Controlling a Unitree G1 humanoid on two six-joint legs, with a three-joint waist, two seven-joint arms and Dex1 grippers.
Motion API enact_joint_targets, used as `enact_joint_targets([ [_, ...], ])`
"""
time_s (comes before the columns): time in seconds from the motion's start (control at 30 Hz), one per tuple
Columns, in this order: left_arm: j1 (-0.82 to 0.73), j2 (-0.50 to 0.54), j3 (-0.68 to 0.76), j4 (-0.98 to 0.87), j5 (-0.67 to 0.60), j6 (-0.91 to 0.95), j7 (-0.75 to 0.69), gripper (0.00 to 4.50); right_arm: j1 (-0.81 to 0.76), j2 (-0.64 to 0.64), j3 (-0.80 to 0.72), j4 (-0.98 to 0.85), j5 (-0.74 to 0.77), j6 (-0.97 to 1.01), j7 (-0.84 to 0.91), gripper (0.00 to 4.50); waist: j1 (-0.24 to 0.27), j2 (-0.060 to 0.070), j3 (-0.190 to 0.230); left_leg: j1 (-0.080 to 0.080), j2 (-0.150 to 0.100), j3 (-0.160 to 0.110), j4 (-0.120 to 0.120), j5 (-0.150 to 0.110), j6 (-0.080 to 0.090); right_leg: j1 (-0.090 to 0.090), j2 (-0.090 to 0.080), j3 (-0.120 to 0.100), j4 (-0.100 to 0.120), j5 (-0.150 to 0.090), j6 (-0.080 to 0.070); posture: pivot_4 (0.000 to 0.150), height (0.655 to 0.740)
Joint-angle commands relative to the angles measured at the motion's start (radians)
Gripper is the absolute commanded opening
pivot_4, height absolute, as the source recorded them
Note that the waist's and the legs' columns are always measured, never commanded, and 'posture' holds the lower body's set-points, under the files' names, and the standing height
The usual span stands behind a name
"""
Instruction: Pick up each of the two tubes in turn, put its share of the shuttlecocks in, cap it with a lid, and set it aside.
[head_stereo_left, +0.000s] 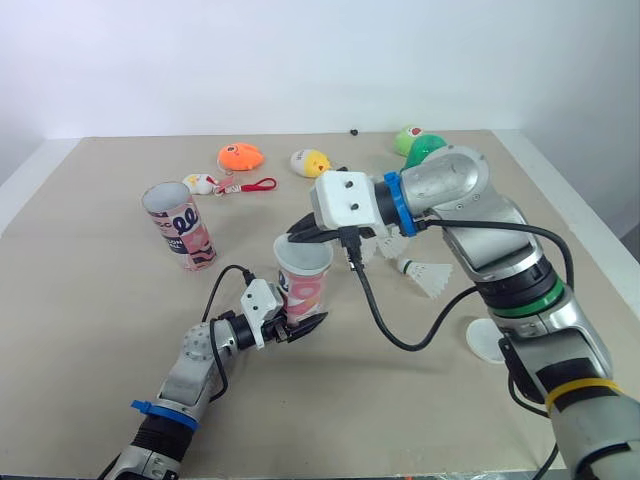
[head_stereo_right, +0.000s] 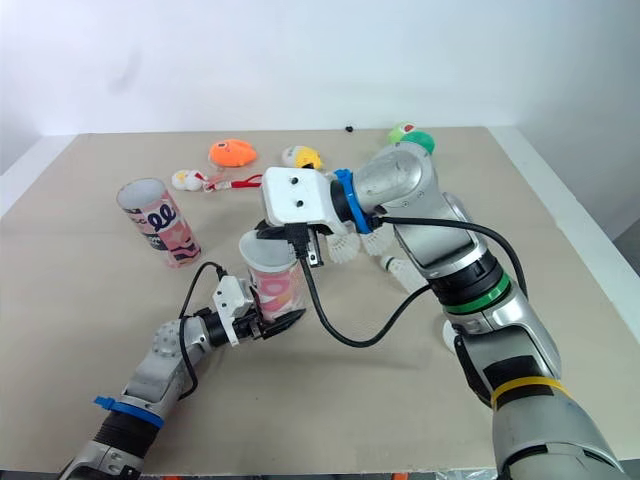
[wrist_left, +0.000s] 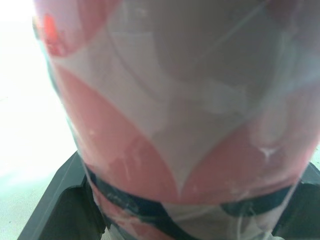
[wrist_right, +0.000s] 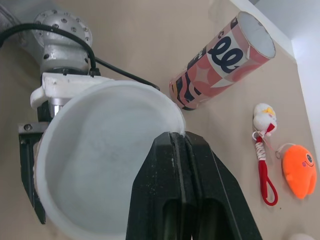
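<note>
Left gripper (head_stereo_left: 298, 323) clamps the light, crushable, film-slick tube (head_stereo_left: 306, 290) low near its base, probably the firmest hold, while the closed right gripper (wrist_right: 176, 138) touches the lid (wrist_right: 100, 165) rim at eleven o'clock.

Centre crowding; near-left table (head_stereo_left: 90, 340) lying open.
Right gripper (head_stereo_left: 297, 238) sitting over held tube (head_stereo_left: 303, 285) mouth, blocking it; second tube (head_stereo_left: 180, 225) standing far-left; shuttlecock (head_stereo_left: 425, 272) lying right.

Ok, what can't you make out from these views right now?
- Held tube, contents: right wrist view, white lid covers its mouth.
- Loose lid: eye views, right arm overlaps it.
- Shuttlecocks, count: eye views, right arm overlaps them.
</note>
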Motion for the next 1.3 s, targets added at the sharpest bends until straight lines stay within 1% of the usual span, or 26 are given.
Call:
enact_joint_targets([
  [0.03,0.035,0.0,-0.033,0.101,0.037,0.054,0.008,3.41,-0.007,-0.025,0.008,-0.016,-0.025,-0.021,0.013,0.05,0.0,0.0,0.0,0.0,0.0,0.0,0.0,0.0,0.0,0.0,0.0,0.0,0.0,0.0,0.0,0.15,0.74],
  [0.3,0.032,-0.001,-0.035,0.103,0.037,0.052,0.006,3.41,-0.002,-0.033,0.018,-0.009,-0.041,-0.041,0.013,0.05,0.0,0.0,0.0,0.0,-0.002,0.0,0.0,0.0,0.0,0.0,-0.002,0.0,0.0,-0.001,0.001,0.15,0.74],
  [0.53,0.034,-0.003,-0.037,0.101,0.038,0.052,0.008,3.41,0.01,-0.036,0.047,0.004,-0.088,-0.095,0.002,0.05,0.0,0.0,0.0,0.0,-0.003,0.0,0.0,0.0,0.0,0.0,-0.003,0.0,0.0,-0.001,0.002,0.15,0.74],
  [1.03,0.032,-0.002,-0.038,0.102,0.038,0.059,0.005,3.41,0.04,-0.035,0.07,-0.02,-0.152,-0.163,0.003,0.05,0.0,0.001,-0.001,0.0,-0.004,-0.001,-0.001,0.0,0.0,0.0,-0.004,-0.001,0.0,-0.001,0.002,0.15,0.74],
  [1.1,0.03,-0.002,-0.038,0.103,0.037,0.06,0.004,3.41,0.036,-0.023,0.058,-0.026,-0.134,-0.138,0.0,0.05,0.0,0.001,-0.001,0.0,-0.004,-0.001,-0.001,0.0,0.0,0.0,-0.004,-0.001,0.0,-0.001,0.002,0.15,0.74],
  [1.2,0.027,-0.003,-0.037,0.107,0.037,0.06,0.004,3.41,0.008,0.005,0.0,-0.035,-0.054,-0.07,0.0,0.05,0.0,0.001,-0.001,0.0,-0.004,-0.001,-0.001,0.0,0.0,0.0,-0.004,-0.001,0.0,-0.001,0.002,0.15,0.74],
  [1.3,0.026,-0.004,-0.037,0.108,0.037,0.061,0.003,3.41,-0.018,0.014,-0.038,-0.031,-0.011,-0.031,0.001,0.05,0.0,0.0,-0.001,0.0,-0.003,-0.001,-0.001,0.0,0.0,0.0,-0.005,-0.001,0.0,-0.001,0.002,0.15,0.74],
])
